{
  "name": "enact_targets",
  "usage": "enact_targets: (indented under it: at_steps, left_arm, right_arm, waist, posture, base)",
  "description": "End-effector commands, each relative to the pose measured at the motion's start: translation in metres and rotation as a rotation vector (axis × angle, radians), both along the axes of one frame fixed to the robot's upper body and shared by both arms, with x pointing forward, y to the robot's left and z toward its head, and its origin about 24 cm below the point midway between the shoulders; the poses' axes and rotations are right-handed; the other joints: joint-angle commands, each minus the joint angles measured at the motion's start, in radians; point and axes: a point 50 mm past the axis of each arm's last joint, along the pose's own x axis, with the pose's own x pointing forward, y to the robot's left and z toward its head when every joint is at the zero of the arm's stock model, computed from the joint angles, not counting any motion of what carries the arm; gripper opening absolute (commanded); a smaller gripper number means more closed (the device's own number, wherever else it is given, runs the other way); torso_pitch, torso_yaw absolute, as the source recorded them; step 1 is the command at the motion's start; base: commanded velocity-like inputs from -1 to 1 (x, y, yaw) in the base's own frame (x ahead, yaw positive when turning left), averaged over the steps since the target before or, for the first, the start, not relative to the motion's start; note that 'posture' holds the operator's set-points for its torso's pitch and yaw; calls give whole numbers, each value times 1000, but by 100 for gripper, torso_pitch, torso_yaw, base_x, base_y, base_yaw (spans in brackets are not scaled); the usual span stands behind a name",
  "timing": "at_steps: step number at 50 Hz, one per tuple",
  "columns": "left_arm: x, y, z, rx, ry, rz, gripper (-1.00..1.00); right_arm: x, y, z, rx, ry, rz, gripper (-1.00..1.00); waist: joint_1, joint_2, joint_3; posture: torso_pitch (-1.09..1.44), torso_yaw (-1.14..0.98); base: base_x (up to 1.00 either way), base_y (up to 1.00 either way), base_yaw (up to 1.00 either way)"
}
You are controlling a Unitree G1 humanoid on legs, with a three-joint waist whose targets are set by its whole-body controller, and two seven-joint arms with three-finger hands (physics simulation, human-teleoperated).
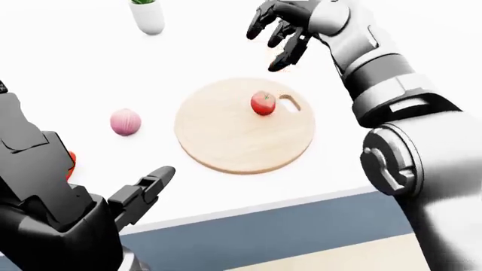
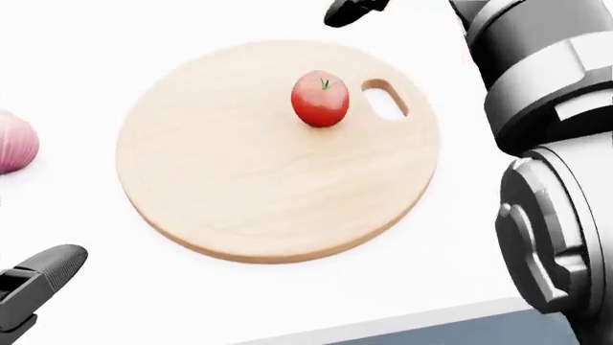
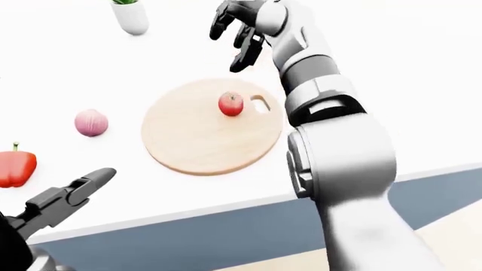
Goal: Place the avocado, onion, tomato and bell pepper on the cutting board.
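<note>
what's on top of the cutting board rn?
Only the tomato, sitting beside the handle hole of the cutting board. The onion and bell pepper lie off it on the counter. The right hand is open above. No avocado shows in any view.

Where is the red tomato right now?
In the head view the red tomato sits on the round wooden cutting board, upper right of centre, just left of its handle hole, with no robot hand touching it.

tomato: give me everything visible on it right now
The tomato is round, glossy red, with a small green stem on top, sitting upright. It rests on the round wooden cutting board, near its upper right edge in the head view, just left of the handle slot. Nothing else touches it; the right hand hangs open above, clear of it.
</note>
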Motion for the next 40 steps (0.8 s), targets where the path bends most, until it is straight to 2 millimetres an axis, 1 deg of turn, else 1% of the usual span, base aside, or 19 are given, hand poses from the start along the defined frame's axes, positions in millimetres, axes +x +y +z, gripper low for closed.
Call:
enact_targets:
  at_steps: [1, 3, 4, 5, 7, 9, 10, 11, 12, 13, 15, 18, 21, 25, 26, 28, 31, 36, 40]
  left_arm:
    - [-6, -1, 5, 5, -46, -3, 100]
    - [-6, -1, 5, 5, -46, -4, 100]
    - [-6, -1, 4, 4, -44, -4, 100]
    - [-6, -1, 4, 5, -44, -5, 100]
    - [-6, -1, 4, 5, -45, -5, 100]
    - [-6, -1, 3, 8, -43, -2, 100]
    - [-6, -2, 3, 8, -45, -2, 100]
    - [-6, -2, 3, 10, -46, -1, 100]
    - [-6, -2, 3, 11, -46, -1, 100]
    - [-6, -2, 3, 12, -46, -1, 100]
    - [-6, -3, 3, 13, -46, -1, 100]
    - [-7, -3, 4, 13, -49, -3, 100]
    - [-6, -3, 4, 10, -45, -7, 100]
    - [-6, -3, 4, 8, -44, -7, 100]
    - [-6, -3, 4, 8, -44, -7, 100]
    - [-5, -3, 4, 9, -44, -6, 100]
    - [-5, -3, 4, 8, -42, -8, 100]
    - [-5, -3, 3, 11, -40, -4, 100]
    - [-4, -4, 3, 13, -40, -4, 100]
  right_arm:
    - [-15, -2, 54, 23, -161, 11, 18]
    - [-23, -11, 76, 33, -200, -6, 21]
    - [-26, -14, 84, 36, -209, -11, 20]
    - [-30, -18, 91, 33, -223, -19, 11]
    - [-33, -26, 98, 20, -239, -39, 13]
    - [-34, -36, 100, 9, -239, -64, 38]
    - [-33, -43, 98, -7, -231, -87, 85]
    - [-33, -54, 96, -32, -216, -112, 100]
    - [-33, -63, 95, -53, -210, -138, 100]
    - [-34, -66, 95, -65, -203, -145, 100]
    - [-36, -86, 92, -102, -170, -192, 100]
    - [-39, -122, 83, -134, -116, -272, 100]
    - [-42, -145, 71, -152, -65, -325, 100]
    - [-43, -162, 58, -162, -15, -358, 100]
    - [-43, -164, 57, -162, -13, -357, 100]
    - [-43, -171, 45, -175, 42, -364, 100]
    - [-45, -177, 37, -196, 99, -361, 100]
    - [-49, -181, 32, -224, 174, -344, 100]
    - [-52, -186, 15, -267, 297, -326, 100]
  waist:
    - [-1, -1, -29]
    - [-1, -1, -26]
    - [-1, -2, -24]
    - [-1, -3, -23]
    - [-1, -4, -20]
    - [-2, -6, -18]
    - [-2, -7, -18]
    - [-2, -8, -18]
    - [-3, -10, -18]
    - [-2, -12, -19]
    - [-1, -15, -20]
    - [1, -19, -19]
    - [4, -22, -17]
    - [3, -21, -17]
    - [2, -21, -18]
    - [1, -20, -19]
    - [-1, -20, -20]
    - [-3, -21, -21]
    - [-3, -23, -20]
  posture:
    - [0, 0]
    - [0, 0]
    - [0, 0]
    - [0, 0]
    - [0, 0]
    - [0, 0]
    - [0, 0]
    - [0, 0]
    - [0, 0]
    - [0, 0]
    - [0, 0]
    - [0, 0]
    - [0, 0]
    - [0, 0]
    - [0, 0]
    - [0, 0]
    - [0, 0]
    - [0, 0]
    - [0, 0]
  base:
    - [0, 0, 0]
    - [0, 0, 0]
    - [0, 0, 0]
    - [0, 0, 0]
    - [0, 0, 0]
    - [0, 0, 0]
    - [0, 0, 0]
    - [0, 0, 0]
    - [0, 0, 0]
    - [0, 0, 0]
    - [0, 0, 0]
    - [0, 0, 0]
    - [0, 0, 0]
    - [0, 0, 0]
    - [0, 0, 0]
    - [0, 0, 0]
    - [0, 0, 0]
    - [0, 0, 0]
    - [0, 0, 0]
